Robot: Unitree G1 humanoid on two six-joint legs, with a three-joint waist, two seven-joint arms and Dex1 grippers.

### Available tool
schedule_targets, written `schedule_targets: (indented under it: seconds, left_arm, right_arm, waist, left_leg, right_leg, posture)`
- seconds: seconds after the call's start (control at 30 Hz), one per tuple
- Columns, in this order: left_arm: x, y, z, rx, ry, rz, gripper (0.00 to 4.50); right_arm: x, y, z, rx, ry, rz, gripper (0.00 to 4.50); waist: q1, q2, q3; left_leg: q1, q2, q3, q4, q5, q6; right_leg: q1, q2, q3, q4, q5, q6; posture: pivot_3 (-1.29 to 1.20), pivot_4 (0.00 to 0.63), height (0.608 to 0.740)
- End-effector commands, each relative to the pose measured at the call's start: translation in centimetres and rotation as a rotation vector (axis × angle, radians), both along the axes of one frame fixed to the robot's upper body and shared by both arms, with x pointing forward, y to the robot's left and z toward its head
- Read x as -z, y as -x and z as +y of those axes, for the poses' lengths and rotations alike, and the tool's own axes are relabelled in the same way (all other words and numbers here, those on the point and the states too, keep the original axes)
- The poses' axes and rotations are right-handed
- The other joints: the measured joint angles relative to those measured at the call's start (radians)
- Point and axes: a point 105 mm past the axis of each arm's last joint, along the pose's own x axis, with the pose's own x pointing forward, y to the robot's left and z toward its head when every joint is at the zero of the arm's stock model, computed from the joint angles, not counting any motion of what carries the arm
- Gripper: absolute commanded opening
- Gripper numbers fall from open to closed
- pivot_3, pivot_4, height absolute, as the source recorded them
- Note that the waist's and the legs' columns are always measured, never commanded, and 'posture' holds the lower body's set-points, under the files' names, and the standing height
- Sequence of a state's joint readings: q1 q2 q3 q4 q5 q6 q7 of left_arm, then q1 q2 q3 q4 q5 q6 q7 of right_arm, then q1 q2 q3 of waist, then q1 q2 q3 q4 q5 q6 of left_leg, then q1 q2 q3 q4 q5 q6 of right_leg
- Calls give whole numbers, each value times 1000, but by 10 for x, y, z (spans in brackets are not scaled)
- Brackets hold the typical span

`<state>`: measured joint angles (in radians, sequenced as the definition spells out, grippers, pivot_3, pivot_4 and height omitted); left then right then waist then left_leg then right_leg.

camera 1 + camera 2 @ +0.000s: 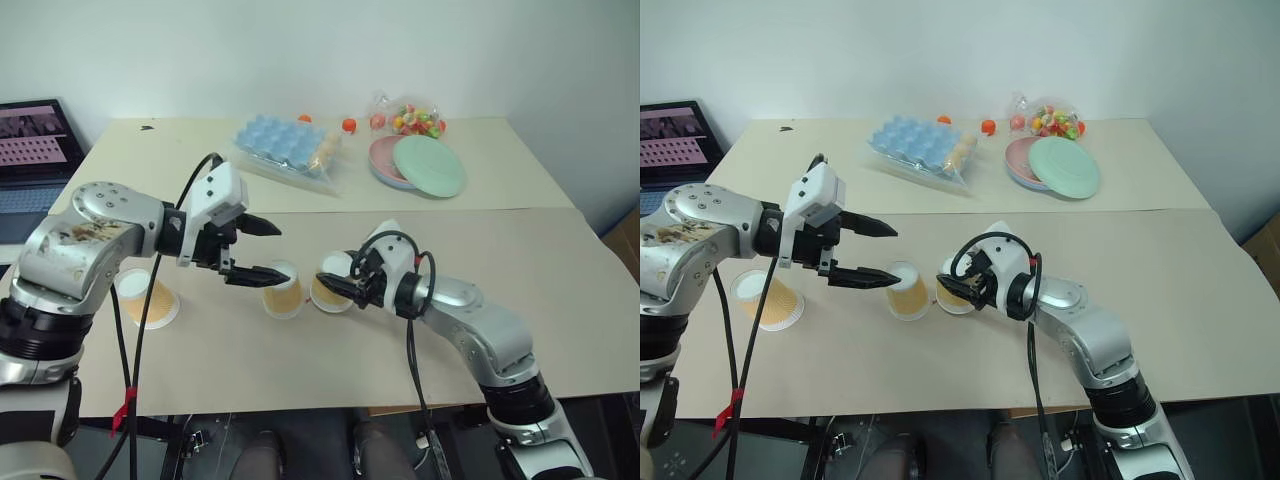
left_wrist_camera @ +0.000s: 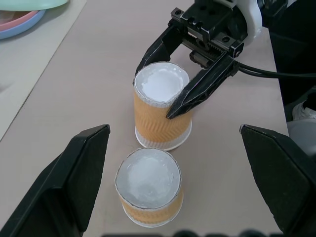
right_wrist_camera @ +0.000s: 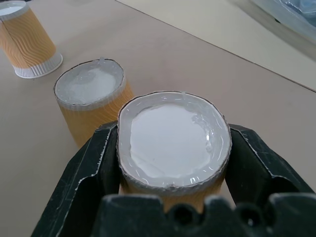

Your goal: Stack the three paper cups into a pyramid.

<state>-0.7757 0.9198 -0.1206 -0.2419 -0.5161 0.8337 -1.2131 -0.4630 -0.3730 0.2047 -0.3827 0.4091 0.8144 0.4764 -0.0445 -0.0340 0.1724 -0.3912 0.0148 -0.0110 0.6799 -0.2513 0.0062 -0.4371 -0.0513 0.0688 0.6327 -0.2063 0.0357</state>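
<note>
Right wrist view: cup (image 3: 174, 140) between hand's fingers (image 3: 84, 173)

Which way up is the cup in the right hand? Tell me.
Upside down: the cup in the right hand shows its closed white base on top, wide rim down.

Paper cups (image 3: 174, 143): orange-tan sides ribbed in wavy embossing, matt; white bases smooth, faintly glossy. Cup between right gripper (image 3: 173, 197) fingers same finish. Gripper fingers (image 2: 74, 177) black matt plastic. Table (image 1: 560, 290) beneath hands: matt tan board, smooth.
</note>
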Motion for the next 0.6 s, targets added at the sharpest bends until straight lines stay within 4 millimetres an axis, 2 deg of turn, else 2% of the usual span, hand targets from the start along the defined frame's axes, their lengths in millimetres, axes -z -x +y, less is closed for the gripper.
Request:
schedule_targets:
  seconds: [0.03,0.6]
  left_arm:
    - [-11,1,-1,12,2,-45,4500]
    - [-12,2,2,5,-10,-49,4500]
  right_arm:
    - [-12,5,5,-17,-24,-65,2682]
    - [-6,7,17,-41,-34,-56,2682]
  waist:
    - [1,0,0]
    - [0,0,0]
  left_leg:
    - [0,0,0,0,0,0]
    - [0,0,0,0,0,0]
  right_leg:
    - [0,0,0,0,0,0]
    - [0,0,0,0,0,0]
  posture:
    - [0,150,736]
    - [0,150,736]
